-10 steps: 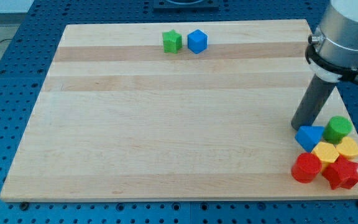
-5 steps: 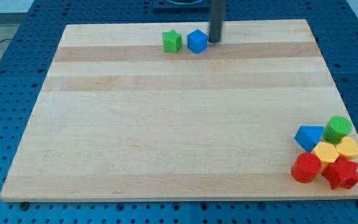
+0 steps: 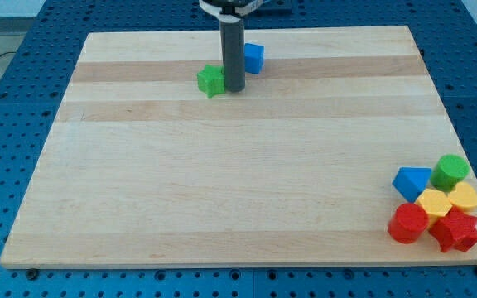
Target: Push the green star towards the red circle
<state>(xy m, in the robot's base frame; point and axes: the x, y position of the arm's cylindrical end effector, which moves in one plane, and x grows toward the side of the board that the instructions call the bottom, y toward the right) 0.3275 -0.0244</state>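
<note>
Camera view. My tip (image 3: pixel 234 88) stands near the view's top, touching the right side of the green star (image 3: pixel 210 80); no claw is fitted, only the straight dark rod. A blue block (image 3: pixel 253 58), partly hidden behind the rod, sits just up and right of it. The red circle (image 3: pixel 407 223) lies well apart, at the view's bottom right, in a tight cluster with a blue triangle-like block (image 3: pixel 411 181), a green cylinder (image 3: pixel 450 172), two yellow blocks (image 3: pixel 434 202) (image 3: pixel 464 196) and a red star (image 3: pixel 456 231). The tabletop (image 3: pixel 222 182) is pale, smooth wood with lengthwise grain bands, lying on a blue perforated base (image 3: pixel 7 124).
</note>
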